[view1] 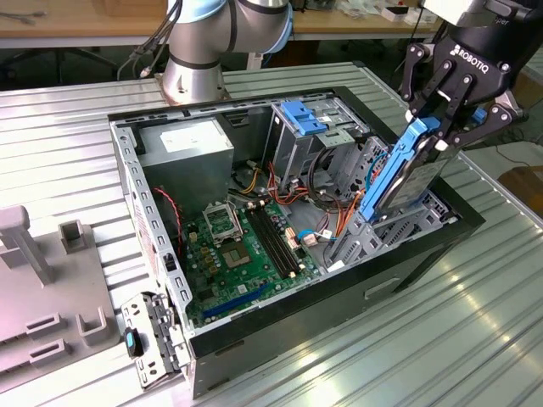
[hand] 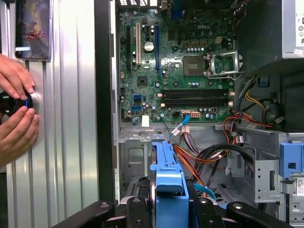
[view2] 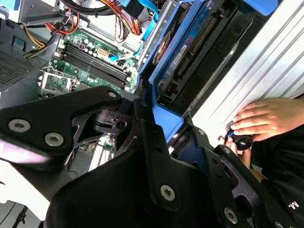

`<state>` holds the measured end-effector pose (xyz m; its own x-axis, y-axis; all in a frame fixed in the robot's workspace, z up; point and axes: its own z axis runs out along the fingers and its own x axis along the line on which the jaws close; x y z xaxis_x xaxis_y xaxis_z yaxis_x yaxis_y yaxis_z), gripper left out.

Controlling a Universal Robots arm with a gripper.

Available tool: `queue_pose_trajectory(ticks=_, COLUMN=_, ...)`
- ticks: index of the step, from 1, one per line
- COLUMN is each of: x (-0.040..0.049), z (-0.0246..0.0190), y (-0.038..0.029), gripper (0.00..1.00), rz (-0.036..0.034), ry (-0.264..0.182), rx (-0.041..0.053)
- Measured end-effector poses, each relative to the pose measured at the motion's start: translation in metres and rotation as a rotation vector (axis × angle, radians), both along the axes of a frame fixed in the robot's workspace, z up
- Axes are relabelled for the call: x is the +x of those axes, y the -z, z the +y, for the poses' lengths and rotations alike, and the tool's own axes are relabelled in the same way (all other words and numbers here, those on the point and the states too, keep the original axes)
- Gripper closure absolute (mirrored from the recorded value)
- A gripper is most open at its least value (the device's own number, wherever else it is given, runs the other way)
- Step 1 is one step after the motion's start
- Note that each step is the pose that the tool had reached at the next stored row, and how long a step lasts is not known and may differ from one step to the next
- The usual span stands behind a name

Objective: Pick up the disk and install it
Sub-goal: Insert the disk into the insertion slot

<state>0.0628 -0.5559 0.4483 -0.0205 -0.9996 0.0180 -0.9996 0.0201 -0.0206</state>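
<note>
End effector (view1: 441,131) clamped on the upper end of the disk (view1: 403,178), which stands tilted with its lower end at the drive bay (view1: 420,222) (one corner of the open computer case (view1: 280,335)): pickup done, seating apparently unfinished.

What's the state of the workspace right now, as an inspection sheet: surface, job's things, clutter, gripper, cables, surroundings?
Surface: ribbed metal table, open case on it.
Job's things: disk tilted, lower end in the case's bay at the exterior view's right.
Clutter: grey fixture and loose bracket at the exterior view's left.
Grippers: gripper shut on the disk's upper end.
Cables: red, orange and yellow wires beside the bay, inside the case.
Surroundings: hands on a dark knob on the table; wooden bench behind.
</note>
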Motion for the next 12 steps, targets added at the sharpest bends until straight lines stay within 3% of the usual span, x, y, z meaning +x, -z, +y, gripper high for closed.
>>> queue_pose_trajectory(ticks=12, x=0.0005, z=0.0000, y=0.0045, gripper=0.63, rz=0.0000, ry=0.000, rx=0.0001)
